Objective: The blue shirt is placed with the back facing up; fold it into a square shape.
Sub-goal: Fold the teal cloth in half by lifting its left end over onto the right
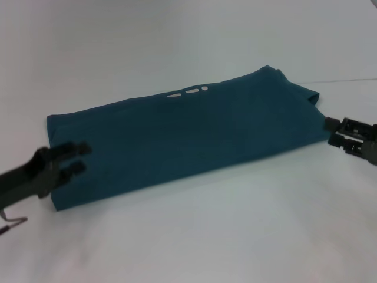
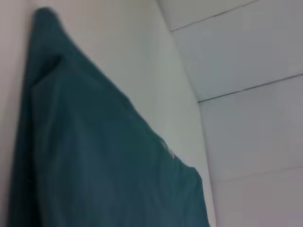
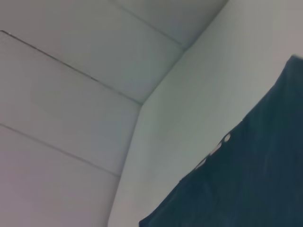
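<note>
The blue shirt lies flat on the white table as a long folded band, running from the near left to the far right. A few white marks peek out along its far edge. My left gripper hovers over the band's left end, its two fingers apart with cloth showing between them. My right gripper sits just off the band's right end, fingers apart, tips level with the cloth's corner. The left wrist view shows the blue shirt stretching away; the right wrist view shows the blue shirt with the white marks.
The white table spreads wide in front of and behind the shirt. A thin seam line crosses the far right. White wall panels stand beyond the table.
</note>
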Robot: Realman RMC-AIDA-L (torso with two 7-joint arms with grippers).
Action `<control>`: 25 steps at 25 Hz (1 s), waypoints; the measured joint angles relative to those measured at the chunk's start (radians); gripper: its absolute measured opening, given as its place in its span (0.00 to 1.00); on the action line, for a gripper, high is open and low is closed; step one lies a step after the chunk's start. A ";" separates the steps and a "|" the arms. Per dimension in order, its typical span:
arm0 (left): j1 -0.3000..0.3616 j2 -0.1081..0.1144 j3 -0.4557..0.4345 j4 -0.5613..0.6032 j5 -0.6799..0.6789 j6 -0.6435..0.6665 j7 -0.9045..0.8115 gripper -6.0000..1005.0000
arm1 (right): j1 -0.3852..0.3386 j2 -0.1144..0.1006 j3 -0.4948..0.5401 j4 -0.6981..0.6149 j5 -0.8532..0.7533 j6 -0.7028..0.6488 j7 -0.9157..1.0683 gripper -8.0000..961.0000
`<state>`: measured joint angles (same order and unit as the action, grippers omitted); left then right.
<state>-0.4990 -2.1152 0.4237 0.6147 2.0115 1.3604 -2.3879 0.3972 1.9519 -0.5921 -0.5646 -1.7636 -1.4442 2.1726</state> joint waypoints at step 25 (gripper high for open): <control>0.037 0.012 -0.045 -0.044 0.053 -0.043 -0.039 0.55 | 0.012 0.004 -0.001 0.012 0.000 -0.004 -0.023 0.74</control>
<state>-0.4624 -2.1030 0.3788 0.5705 2.0647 1.3176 -2.4267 0.4090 1.9558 -0.5936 -0.5523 -1.7640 -1.4480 2.1495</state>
